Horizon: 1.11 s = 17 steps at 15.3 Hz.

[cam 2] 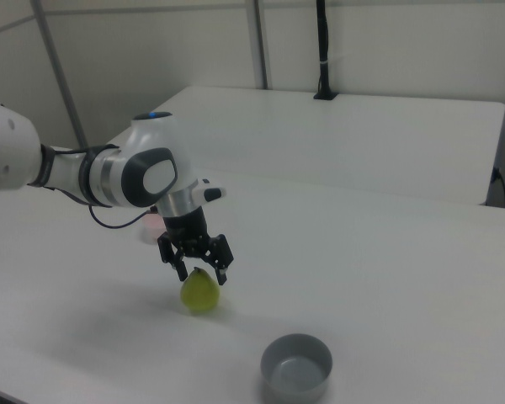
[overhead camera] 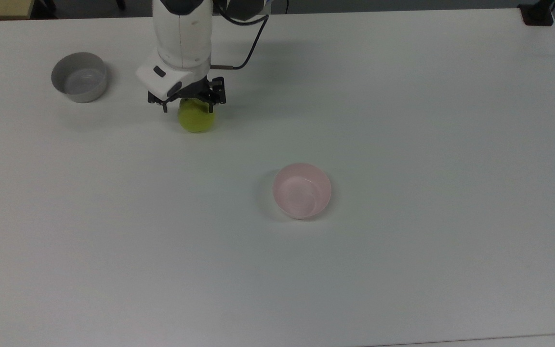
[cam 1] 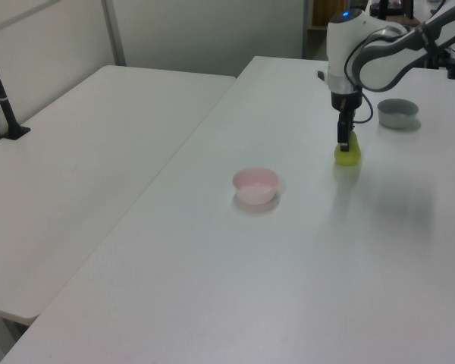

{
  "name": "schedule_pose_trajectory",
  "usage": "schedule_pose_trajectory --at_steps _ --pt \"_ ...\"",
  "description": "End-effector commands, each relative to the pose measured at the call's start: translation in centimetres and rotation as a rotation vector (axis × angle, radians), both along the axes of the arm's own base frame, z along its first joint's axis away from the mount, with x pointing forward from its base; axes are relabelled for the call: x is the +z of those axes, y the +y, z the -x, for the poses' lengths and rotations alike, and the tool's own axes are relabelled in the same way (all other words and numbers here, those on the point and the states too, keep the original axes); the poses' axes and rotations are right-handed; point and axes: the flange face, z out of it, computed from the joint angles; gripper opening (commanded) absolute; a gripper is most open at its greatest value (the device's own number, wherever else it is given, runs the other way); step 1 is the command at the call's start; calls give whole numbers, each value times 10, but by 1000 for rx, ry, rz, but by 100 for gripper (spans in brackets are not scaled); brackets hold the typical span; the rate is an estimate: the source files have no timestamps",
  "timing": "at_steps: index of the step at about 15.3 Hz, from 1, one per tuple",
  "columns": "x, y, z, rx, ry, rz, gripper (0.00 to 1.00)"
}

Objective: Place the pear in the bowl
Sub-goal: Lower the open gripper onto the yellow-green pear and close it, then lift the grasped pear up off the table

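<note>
The yellow-green pear stands upright on the white table, toward the top view's upper left. My gripper has come down over its top and is open, with one finger on each side of the pear's neck; the stem is hidden under the hand. In the left view the gripper overlaps the upper part of the pear. The right view has the open gripper straddling the pear. The pale pink bowl sits empty near the table's middle, to the left of the pear in the left view.
A grey straight-sided bowl stands empty to the left of the pear in the top view, also seen as a grey bowl and, close to the camera, a grey bowl. A second white table adjoins.
</note>
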Motion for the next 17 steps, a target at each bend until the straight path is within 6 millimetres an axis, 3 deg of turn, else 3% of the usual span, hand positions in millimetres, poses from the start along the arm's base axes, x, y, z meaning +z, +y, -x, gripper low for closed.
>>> schedule_pose_trajectory --at_steps 1,5,6,8,10,12,17 --pt "-7 4 -2 40 -9 14 100" --pt "-24 5 0 62 24 37 98" --pt "-25 5 0 63 27 38 82" --pt "-27 5 0 64 30 37 39" --pt "-22 4 0 78 32 36 18" --pt "-2 3 -1 70 4 28 17" --pt "114 -3 -9 43 -42 26 18"
